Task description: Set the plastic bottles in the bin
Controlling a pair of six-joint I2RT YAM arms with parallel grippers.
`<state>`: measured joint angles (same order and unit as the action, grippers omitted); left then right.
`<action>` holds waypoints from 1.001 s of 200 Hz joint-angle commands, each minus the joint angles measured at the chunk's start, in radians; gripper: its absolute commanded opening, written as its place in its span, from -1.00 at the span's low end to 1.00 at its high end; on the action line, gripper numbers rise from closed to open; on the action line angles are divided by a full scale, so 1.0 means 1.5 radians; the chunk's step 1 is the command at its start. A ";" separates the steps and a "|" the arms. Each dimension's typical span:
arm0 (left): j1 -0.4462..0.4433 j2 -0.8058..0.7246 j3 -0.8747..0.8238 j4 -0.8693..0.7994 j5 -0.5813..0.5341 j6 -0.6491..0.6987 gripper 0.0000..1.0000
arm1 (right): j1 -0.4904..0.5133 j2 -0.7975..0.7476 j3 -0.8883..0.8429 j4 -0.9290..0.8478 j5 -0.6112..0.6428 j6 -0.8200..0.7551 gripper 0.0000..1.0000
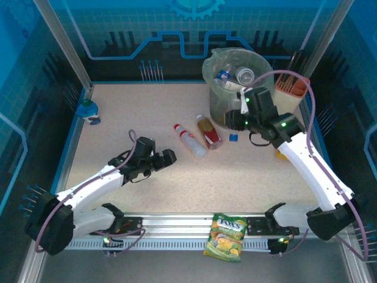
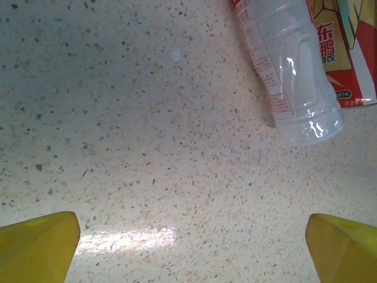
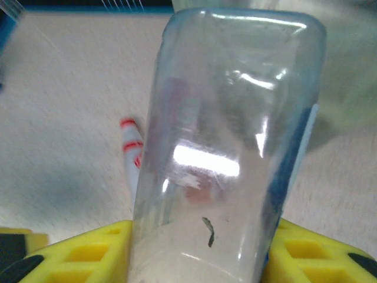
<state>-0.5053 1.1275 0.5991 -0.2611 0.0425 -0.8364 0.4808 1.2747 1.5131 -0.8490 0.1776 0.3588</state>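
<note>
We see the right end effector (image 3: 197, 259) pinching a clear blue-labelled bottle (image 3: 235, 118) beside the bin (image 1: 215, 103). The left end effector (image 2: 191, 247) hangs spread above the table (image 2: 147, 147), near 1 red-labelled bottle (image 2: 288, 76).

**Bin far right, two bottles lying mid-desk**

Far right on the desk (image 1: 147, 106): bin (image 1: 215, 97), with several bottles (image 1: 235, 75) inside. Just right of the bin: holder (image 1: 290, 88). Directly before the bin: right end effector (image 3: 197, 247), clamped on a gripped bottle (image 3: 230, 118). Left of that, mid-desk: left lying bottle (image 1: 190, 140) and right lying bottle (image 1: 209, 131) side by side. Nearer and further left: left end effector (image 1: 169, 158), spread wide, apart from both. At the far left edge: lone bottle (image 1: 88, 111). On the near rail (image 1: 177, 227), between the arm bases: bag of sweets (image 1: 225, 237).
</note>
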 commanded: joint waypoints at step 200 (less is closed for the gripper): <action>0.007 -0.094 0.006 -0.025 -0.004 -0.010 0.99 | -0.161 0.646 0.738 -0.108 -0.070 -0.066 0.20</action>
<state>-0.5049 1.0027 0.6071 -0.2703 0.0448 -0.8402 0.2512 2.2032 2.5847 -1.0019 0.0837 0.2340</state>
